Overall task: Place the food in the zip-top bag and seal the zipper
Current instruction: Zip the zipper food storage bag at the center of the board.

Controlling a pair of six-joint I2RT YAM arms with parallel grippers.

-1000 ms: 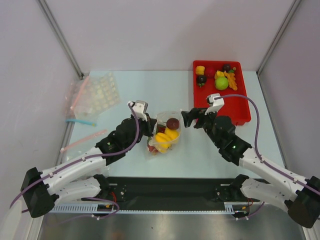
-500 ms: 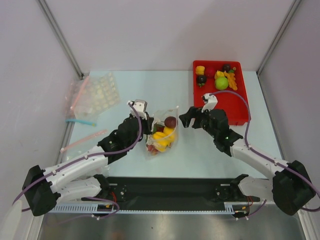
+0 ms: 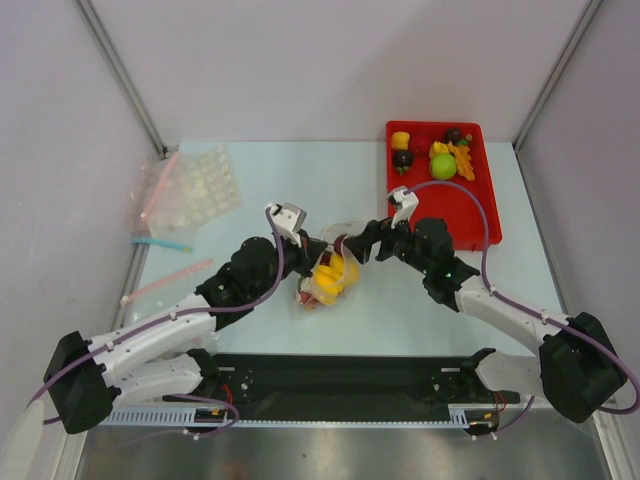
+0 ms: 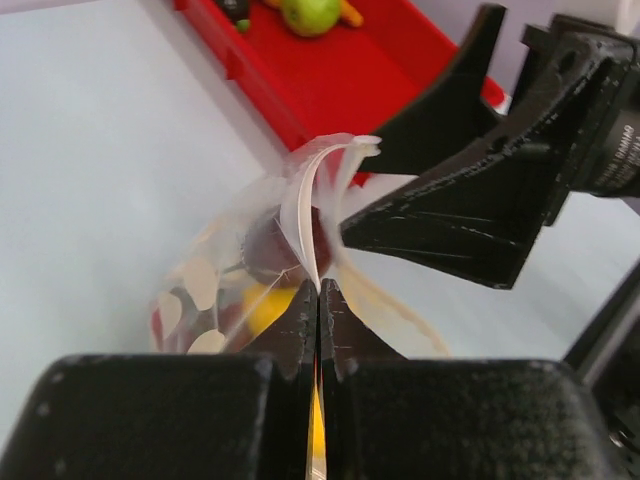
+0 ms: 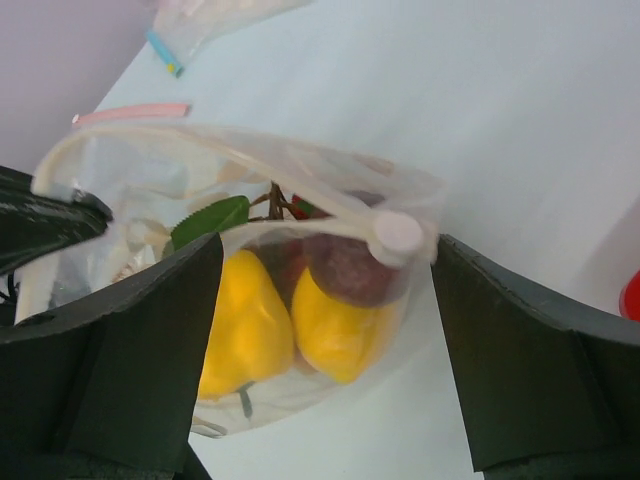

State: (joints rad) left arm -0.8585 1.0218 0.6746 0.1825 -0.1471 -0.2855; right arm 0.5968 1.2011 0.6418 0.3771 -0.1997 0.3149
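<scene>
Clear plastic bag point(image 3: 327, 277) sits at centre of the top view, w/ yellow peppers point(image 5: 290, 325) & a dark purple fruit point(image 5: 345, 268) already inside. Left gripper point(image 4: 318, 300) is clamped on the bag's rim, I think to keep the mouth up and steady. Right gripper point(image 5: 325, 300) is spread wide, one finger each side of the zipper point(image 5: 310, 195), probably to pinch it. More food point(image 3: 443, 165) waits on the red tray point(image 3: 470, 215), upper right. Vs half a sec ago, the right gripper has moved left onto the bag and the mouth looks narrower.
</scene>
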